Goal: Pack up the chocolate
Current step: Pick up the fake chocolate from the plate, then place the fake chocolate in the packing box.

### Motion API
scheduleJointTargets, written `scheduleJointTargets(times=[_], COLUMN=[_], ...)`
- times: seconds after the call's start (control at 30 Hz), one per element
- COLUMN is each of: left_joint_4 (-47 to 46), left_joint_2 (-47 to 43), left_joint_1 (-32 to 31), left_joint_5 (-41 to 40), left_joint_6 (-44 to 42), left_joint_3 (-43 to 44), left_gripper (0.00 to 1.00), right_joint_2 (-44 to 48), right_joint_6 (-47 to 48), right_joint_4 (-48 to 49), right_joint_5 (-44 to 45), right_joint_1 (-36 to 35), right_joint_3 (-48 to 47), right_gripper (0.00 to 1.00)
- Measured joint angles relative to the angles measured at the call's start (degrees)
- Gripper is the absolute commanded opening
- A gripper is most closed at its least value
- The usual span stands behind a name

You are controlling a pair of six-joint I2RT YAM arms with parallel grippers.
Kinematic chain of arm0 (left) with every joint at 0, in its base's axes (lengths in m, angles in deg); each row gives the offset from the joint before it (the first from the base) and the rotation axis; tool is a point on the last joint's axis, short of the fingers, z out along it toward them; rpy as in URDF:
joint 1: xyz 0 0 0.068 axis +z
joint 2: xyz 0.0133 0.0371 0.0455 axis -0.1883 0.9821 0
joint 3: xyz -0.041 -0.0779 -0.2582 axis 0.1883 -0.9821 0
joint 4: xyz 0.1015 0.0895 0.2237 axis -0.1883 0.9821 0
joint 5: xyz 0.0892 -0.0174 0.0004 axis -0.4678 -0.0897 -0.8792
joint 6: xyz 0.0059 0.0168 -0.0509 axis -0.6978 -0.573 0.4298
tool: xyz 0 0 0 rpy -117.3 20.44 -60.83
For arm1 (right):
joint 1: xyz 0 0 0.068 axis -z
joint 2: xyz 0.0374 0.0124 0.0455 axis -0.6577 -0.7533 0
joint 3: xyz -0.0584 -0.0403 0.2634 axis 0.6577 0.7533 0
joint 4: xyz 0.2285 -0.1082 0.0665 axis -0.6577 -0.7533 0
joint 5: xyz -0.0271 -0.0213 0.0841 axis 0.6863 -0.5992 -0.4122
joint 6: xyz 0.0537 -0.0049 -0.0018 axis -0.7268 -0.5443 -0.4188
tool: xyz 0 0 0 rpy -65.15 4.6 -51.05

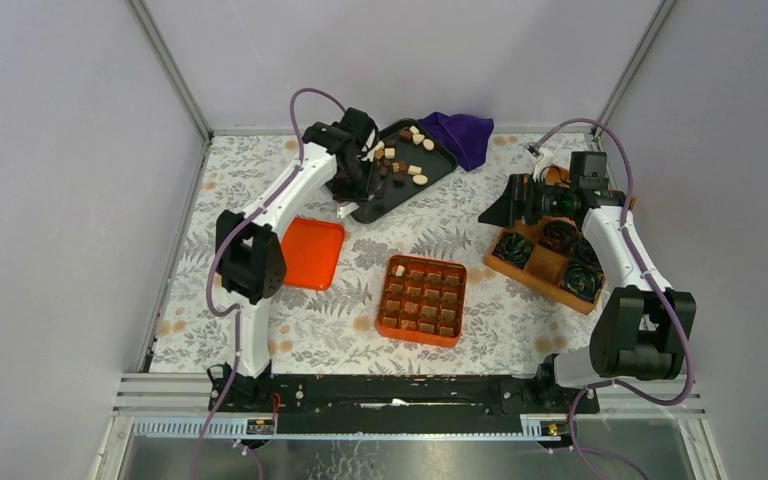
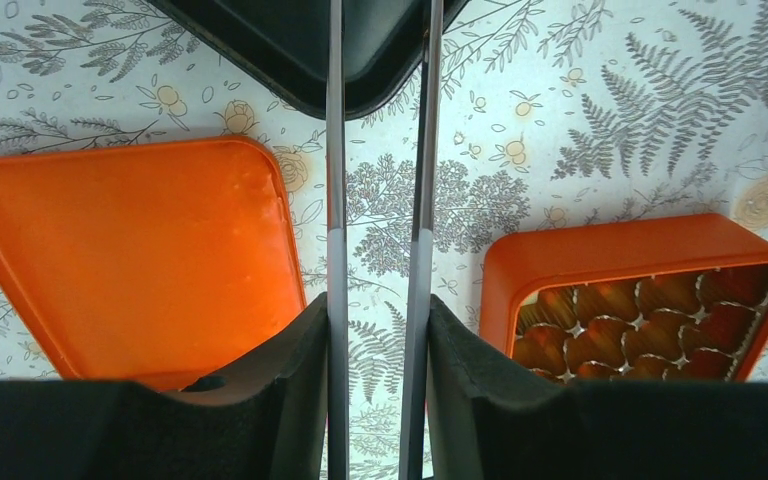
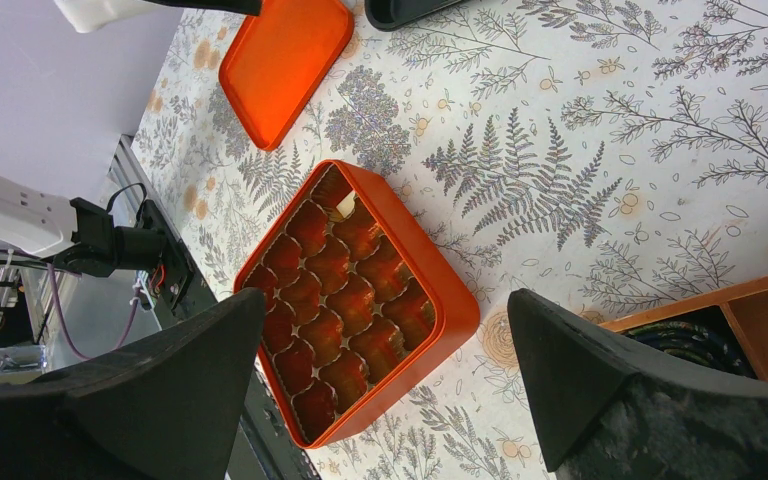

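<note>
The chocolate (image 1: 415, 170) is a scatter of small bite-sized pieces, dark brown, mid brown and cream-white, in round, oval and square shapes. Most lie loose on the black rectangular tray (image 1: 388, 200) at the far side of the counter (image 1: 520, 312). The cream ovals lie toward the tray's right half and the brown ones nearer its middle. One cream-white piece (image 3: 346, 206) sits in a corner cell of the orange gridded box (image 3: 430, 260). The other cells hold no chocolate.
</note>
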Motion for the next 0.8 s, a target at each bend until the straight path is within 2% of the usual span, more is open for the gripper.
scheduleJointTargets(times=[0.33, 0.6, 0.8], left_joint_4=[-0.50, -2.14, -3.04], left_joint_2=[-10.29, -23.41, -29.51], left_joint_1=[-1.64, -6.75, -12.50], left_joint_5=[2.78, 8.07, 10.78], left_joint_6=[1.90, 5.88, 9.81], left_joint_3=[-4.44, -16.72, -23.93], left_gripper=[0.00, 0.00, 0.00], right_joint_2=[0.00, 0.00, -0.11], right_joint_6=[0.00, 0.00, 0.00], right_joint_4=[0.00, 0.00, 0.00], right_joint_5=[0.02, 0.02, -0.02], right_joint_1=[0.00, 0.00, 0.00], right_joint_3=[0.02, 0.02, 0.02], right_gripper=[1.00, 1.00, 1.00])
